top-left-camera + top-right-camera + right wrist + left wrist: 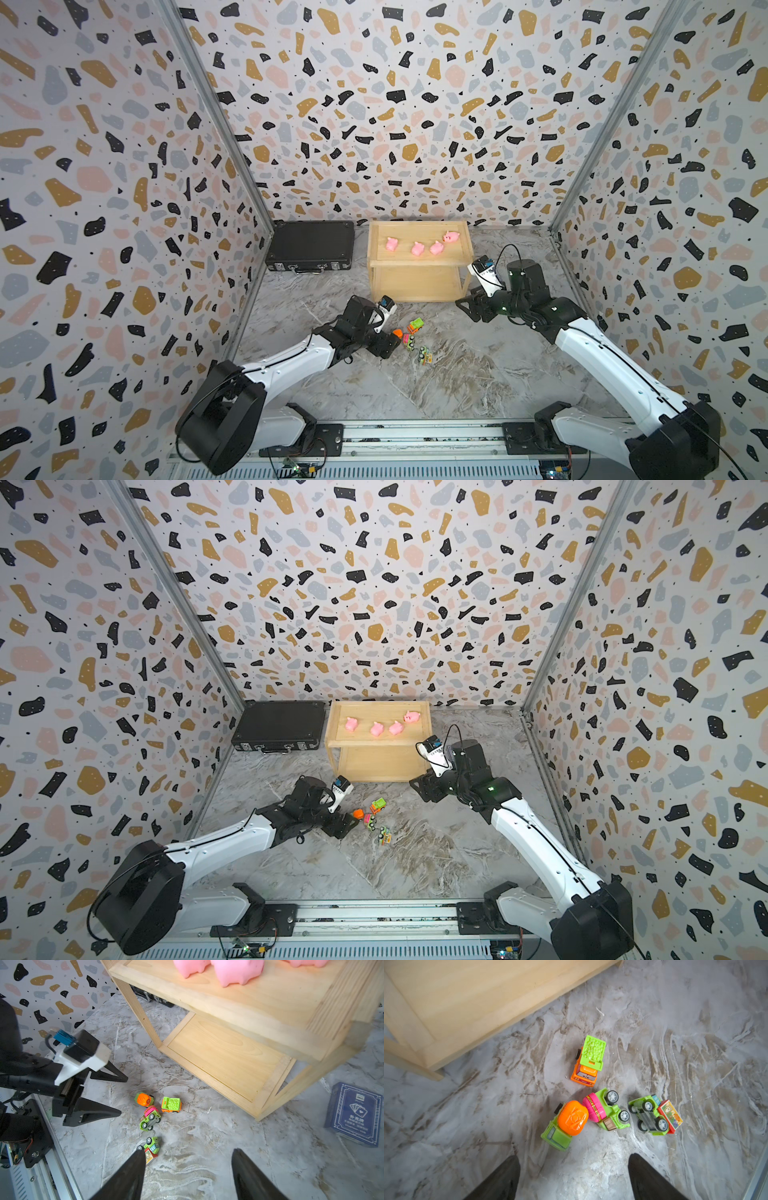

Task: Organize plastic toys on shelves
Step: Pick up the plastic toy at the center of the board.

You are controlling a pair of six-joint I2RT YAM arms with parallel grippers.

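Toy trucks (409, 341) sit clustered on the bench (467, 1105) before the rack (415, 262). A dump truck (588, 1059) stands upright, and an orange mixer (566, 1124) touches a pink mixer (604, 1111) tipped on its side. A box truck (656, 1115) lies overturned just beside them. The left tool (574, 1155) hovers over them, wide and empty. Four pigs (417, 248) line the rack's top tier. The right tool (188, 1149), also wide and empty, hangs near the rack. A black case (309, 247) and a card box (353, 1113) flank the rack.
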